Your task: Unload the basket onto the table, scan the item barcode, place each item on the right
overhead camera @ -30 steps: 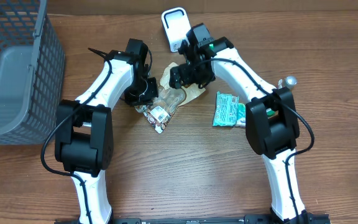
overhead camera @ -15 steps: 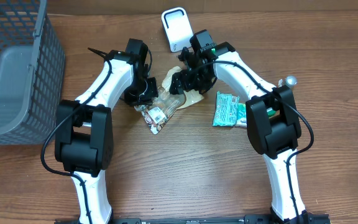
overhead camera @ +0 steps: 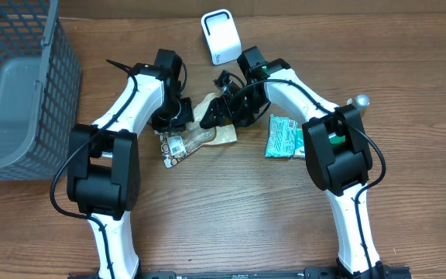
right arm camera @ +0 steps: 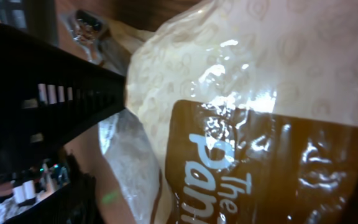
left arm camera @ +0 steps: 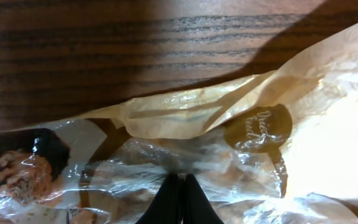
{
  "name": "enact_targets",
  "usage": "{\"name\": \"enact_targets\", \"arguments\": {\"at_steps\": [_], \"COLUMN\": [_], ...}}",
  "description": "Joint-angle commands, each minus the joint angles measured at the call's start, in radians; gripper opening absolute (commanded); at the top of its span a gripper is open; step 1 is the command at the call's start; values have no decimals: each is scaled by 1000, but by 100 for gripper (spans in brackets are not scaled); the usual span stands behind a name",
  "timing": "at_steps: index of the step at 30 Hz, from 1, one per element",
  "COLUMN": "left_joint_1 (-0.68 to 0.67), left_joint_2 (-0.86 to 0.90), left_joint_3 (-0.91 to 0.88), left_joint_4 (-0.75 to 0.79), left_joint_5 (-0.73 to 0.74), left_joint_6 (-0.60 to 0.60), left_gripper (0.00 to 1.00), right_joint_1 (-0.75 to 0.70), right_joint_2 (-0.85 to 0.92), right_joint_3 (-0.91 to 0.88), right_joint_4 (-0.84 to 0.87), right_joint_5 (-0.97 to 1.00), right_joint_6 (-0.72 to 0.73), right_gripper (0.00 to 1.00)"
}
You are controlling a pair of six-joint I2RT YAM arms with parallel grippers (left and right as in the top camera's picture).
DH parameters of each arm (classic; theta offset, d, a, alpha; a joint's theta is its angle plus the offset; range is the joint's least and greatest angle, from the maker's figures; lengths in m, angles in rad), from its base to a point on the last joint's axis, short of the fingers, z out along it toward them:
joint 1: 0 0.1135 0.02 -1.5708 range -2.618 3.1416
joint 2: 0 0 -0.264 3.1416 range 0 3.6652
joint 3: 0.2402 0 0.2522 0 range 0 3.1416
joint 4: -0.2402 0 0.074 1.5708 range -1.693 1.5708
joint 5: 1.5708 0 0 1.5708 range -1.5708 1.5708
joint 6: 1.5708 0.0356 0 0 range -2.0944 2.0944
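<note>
The item is a clear plastic bread bag (overhead camera: 201, 132) with beige and brown print, lying between the arms. A white barcode label (overhead camera: 173, 147) faces up at its left end. My left gripper (overhead camera: 173, 116) is at the bag's upper left edge. In the left wrist view its fingertips (left arm camera: 180, 182) are pinched together on the bag's clear film (left arm camera: 166, 149). My right gripper (overhead camera: 218, 110) hangs over the bag's beige right end. The bag (right arm camera: 260, 112) fills the right wrist view and hides those jaws. The white scanner (overhead camera: 221, 36) stands at the back.
A grey mesh basket (overhead camera: 14, 85) sits at the far left. A green packet (overhead camera: 285, 136) lies to the right of the bag, beside the right arm. A small silver knob (overhead camera: 360, 101) is at the far right.
The bag has slid left, and its label now lies further left. My right gripper has moved down and left onto the bag's beige end.
</note>
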Motion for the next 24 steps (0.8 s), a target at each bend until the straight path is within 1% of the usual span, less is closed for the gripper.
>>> {"name": "enact_targets", "arguments": {"at_steps": [1, 4, 7, 11, 15, 18, 22, 24], "left_joint_1": [-2, 2, 23, 64, 98, 110, 113, 113], "left_joint_2": [3, 2, 1, 1, 1, 2, 2, 2], "left_joint_3": [-17, -6, 54, 201, 306, 306, 263, 230], "left_joint_4": [1, 10, -18, -130, -249, -313, -360, -359], "left_joint_5": [-5, 15, 77, 131, 120, 59, -138, -202], "left_joint_6": [-3, 12, 40, 53, 53, 52, 13, -1], "left_gripper": [4, 4, 4, 4, 4, 4, 4, 4], "right_joint_1": [12, 12, 9, 9, 9, 9, 9, 9], "right_joint_2": [2, 2, 2, 2, 2, 2, 2, 2], "right_joint_3": [-3, -3, -3, -3, -3, -3, -3, -3], "right_joint_4": [9, 10, 8, 9, 10, 7, 5, 5], "right_joint_5": [-82, -82, -82, -82, -72, -48, -45, -45], "right_joint_6": [-9, -9, -8, -8, -8, -8, -8, -8], "right_gripper": [75, 76, 76, 76, 76, 76, 76, 76]}}
